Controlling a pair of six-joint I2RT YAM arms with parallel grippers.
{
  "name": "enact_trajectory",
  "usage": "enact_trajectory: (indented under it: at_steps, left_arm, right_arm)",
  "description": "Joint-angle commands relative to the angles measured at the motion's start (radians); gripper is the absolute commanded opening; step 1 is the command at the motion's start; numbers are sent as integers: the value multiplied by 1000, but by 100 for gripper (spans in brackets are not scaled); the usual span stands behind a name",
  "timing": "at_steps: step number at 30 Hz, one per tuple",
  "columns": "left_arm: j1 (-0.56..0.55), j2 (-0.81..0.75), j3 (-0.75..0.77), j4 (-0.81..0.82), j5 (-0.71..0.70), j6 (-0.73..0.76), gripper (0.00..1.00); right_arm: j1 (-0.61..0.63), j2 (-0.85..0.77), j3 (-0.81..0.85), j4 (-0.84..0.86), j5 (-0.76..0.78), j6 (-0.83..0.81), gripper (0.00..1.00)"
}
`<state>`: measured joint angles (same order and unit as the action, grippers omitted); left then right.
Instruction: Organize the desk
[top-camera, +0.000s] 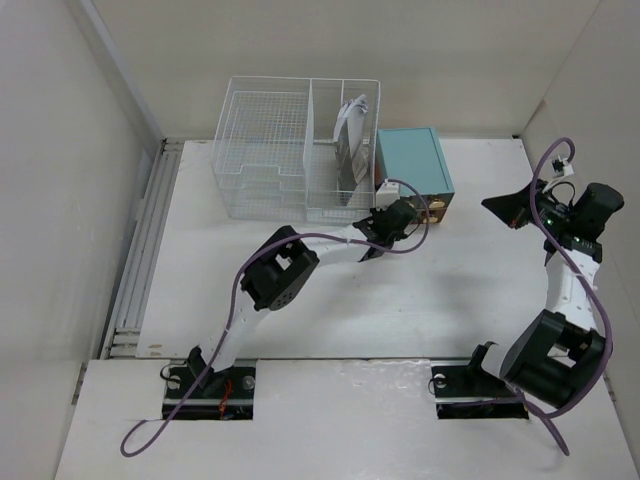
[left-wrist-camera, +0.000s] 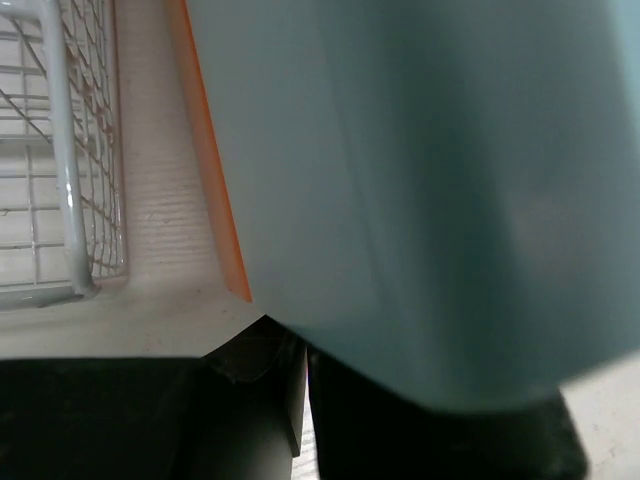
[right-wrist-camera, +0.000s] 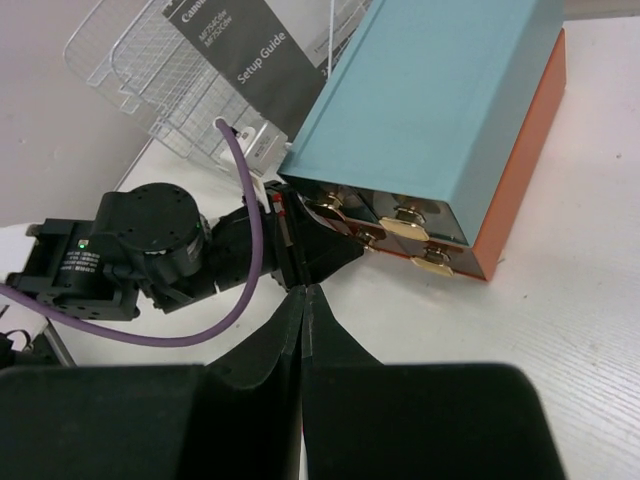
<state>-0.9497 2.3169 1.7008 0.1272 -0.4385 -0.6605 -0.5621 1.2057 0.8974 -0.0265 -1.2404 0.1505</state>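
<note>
The white desk (top-camera: 300, 300) carries a teal-topped drawer box (top-camera: 412, 160) with orange sides at the back middle. My left gripper (top-camera: 406, 213) is shut, and its tips rest against the left part of the box's drawer front. In the right wrist view the left gripper (right-wrist-camera: 345, 238) touches the brass drawer handles (right-wrist-camera: 412, 228); I cannot tell whether it pinches one. In the left wrist view the box (left-wrist-camera: 450, 180) fills the frame just above the gripper (left-wrist-camera: 305, 370). My right gripper (right-wrist-camera: 305, 292) is shut and empty, hovering right of the box (top-camera: 495, 204).
A white wire basket (top-camera: 265, 150) stands left of the box and holds an upright "Setup Guide" booklet (right-wrist-camera: 250, 60) in its right compartment. It also shows in the left wrist view (left-wrist-camera: 70, 150). Pale panels wall the desk at the left, back and right.
</note>
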Motion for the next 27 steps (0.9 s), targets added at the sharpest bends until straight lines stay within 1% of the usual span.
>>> enact_trajectory:
  at_steps: [1, 2, 3, 4, 7, 9, 11, 12, 13, 14, 15, 16, 17, 18, 21, 23, 24, 26, 27]
  left_arm:
    - [11, -17, 42, 6, -22, 8, 0]
    - [11, -55, 21, 18, -13, 21, 0]
    - [-10, -76, -9, 64, -12, 21, 0]
    - [-21, -100, -77, 90, 0, 41, 0]
    - [-66, -191, -157, 127, 10, 50, 0]
    - [-87, -261, -234, 141, 30, 50, 14]
    - [-127, -312, -307, 184, 69, 50, 31]
    - [-139, -335, -323, 184, 99, 50, 38]
    - [-168, -384, -337, 193, 131, 64, 58]
    - [-185, -410, -349, 193, 161, 87, 68]
    - [-204, -436, -378, 193, 161, 104, 77]
    - [-221, -494, -389, 178, 161, 116, 85]
    - [-250, -526, -403, 154, 146, 125, 98]
    - [-259, -559, -430, 143, 124, 156, 100]
    - [-268, -683, -455, 66, 84, 185, 100]
    - [-268, -764, -455, 20, 43, 235, 100]
    - [-259, -787, -455, -24, 20, 252, 100]
    - [-232, -832, -464, -67, 4, 280, 100]
    - [-197, -878, -464, -96, 4, 294, 100]
  right_arm:
    - [-5, 12, 34, 16, -44, -11, 0]
    - [-5, 12, 34, 16, -44, -11, 0]
    - [-5, 12, 34, 16, -53, -20, 0]
    - [-5, 12, 34, 16, -53, -20, 0]
    - [-5, 3, 25, 16, -53, -29, 0]
    - [-5, -6, 25, 16, -53, -29, 1]
    - [-5, -15, 25, 16, -53, -29, 5]
    - [-5, -15, 25, 16, -53, -40, 23]
    - [-5, -27, 25, 7, -53, -40, 38]
    - [-5, -40, 25, -6, -30, -52, 52]
    - [-5, -40, 35, -62, 31, -74, 68]
    - [-5, -55, 50, -120, 67, -113, 96]
    - [-5, -55, 102, -195, 106, -241, 100]
    - [-5, -67, 124, -284, 174, -291, 100]
    - [-5, -109, 162, -328, 298, -351, 100]
    - [30, -139, 173, -337, 494, -336, 100]
    - [57, -155, 185, -351, 589, -306, 100]
    - [120, -210, 186, -360, 770, -305, 100]
    - [129, -234, 176, -360, 794, -305, 100]
